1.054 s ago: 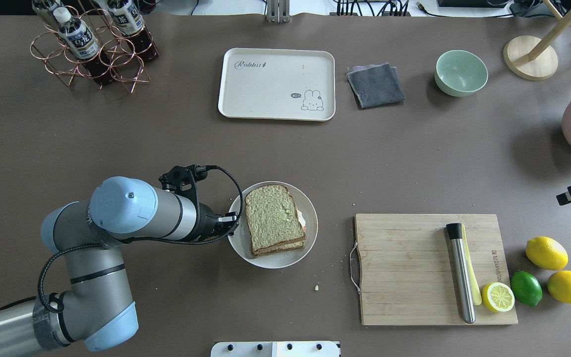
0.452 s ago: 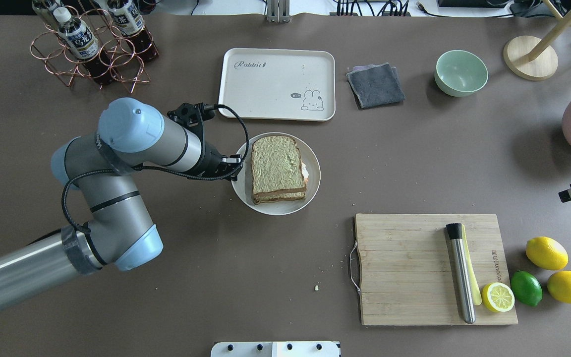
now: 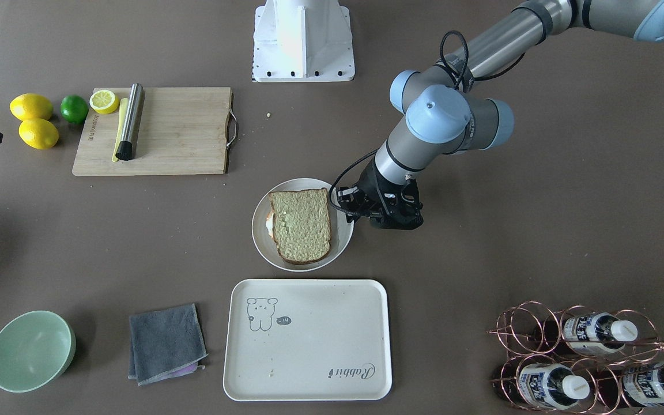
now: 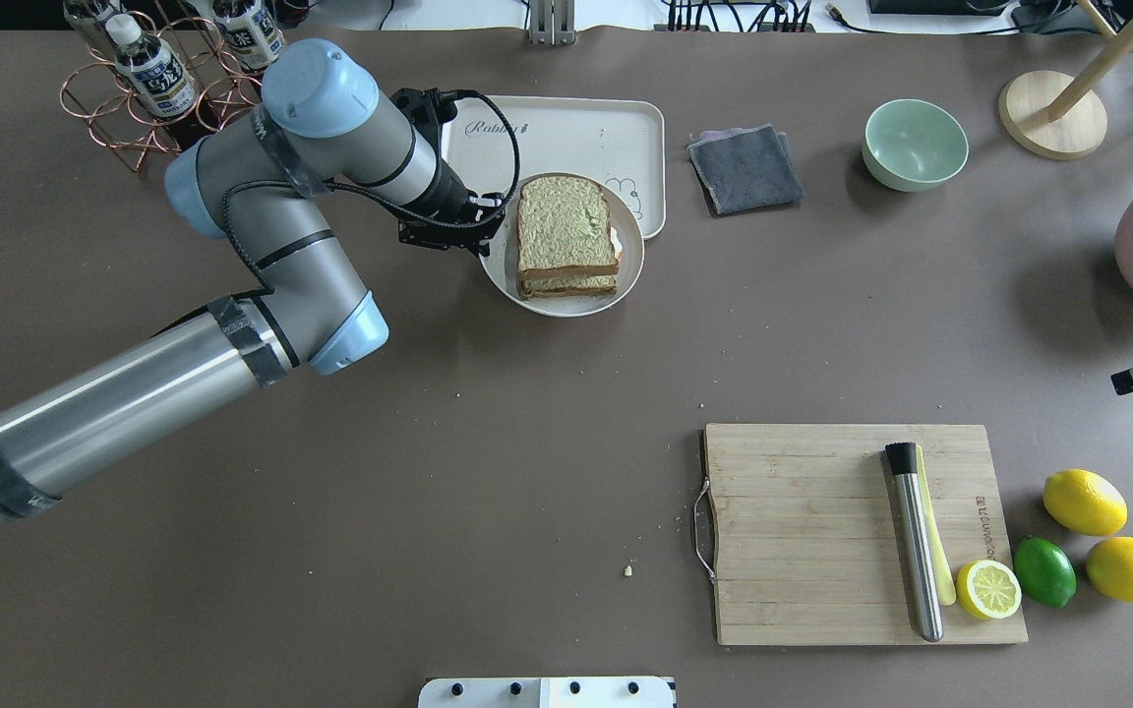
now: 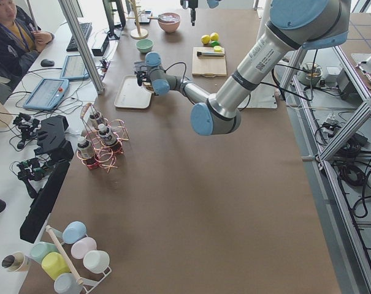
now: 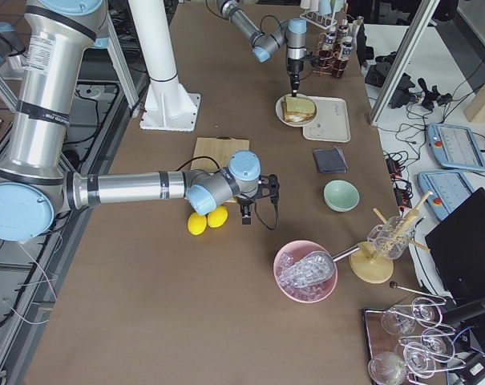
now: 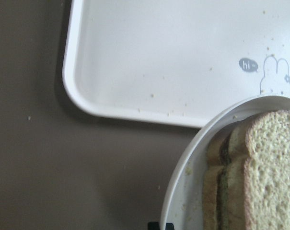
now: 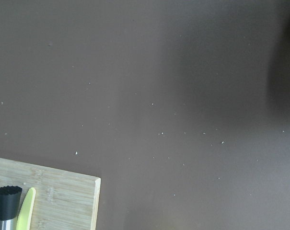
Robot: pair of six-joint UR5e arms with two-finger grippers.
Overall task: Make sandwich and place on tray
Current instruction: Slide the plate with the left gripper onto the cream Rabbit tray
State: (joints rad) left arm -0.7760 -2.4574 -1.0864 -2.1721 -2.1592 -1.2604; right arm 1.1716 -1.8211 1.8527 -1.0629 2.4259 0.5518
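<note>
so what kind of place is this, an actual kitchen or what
Most likely a robotics lab staged as a kitchen: a robot arm holds the sandwich on a plate, a teach pendant lies on the side desk, and lemons sit by as props.

Plate [image 4: 566, 305] held in the pincer [image 4: 484, 241] looks smooth and a bit glossy, white, ceramic or plastic, can't tell which. Bread [image 4: 565, 221] on it is rough and porous with a darker crust. Tray [image 4: 566, 133] just past the pincer is matt cream. Table [image 4: 527, 442] is a matt brown sheet. Well away from the pincer there's a grainy wooden board [image 4: 803, 531] with a brushed-steel tool [image 4: 914, 551].
</note>
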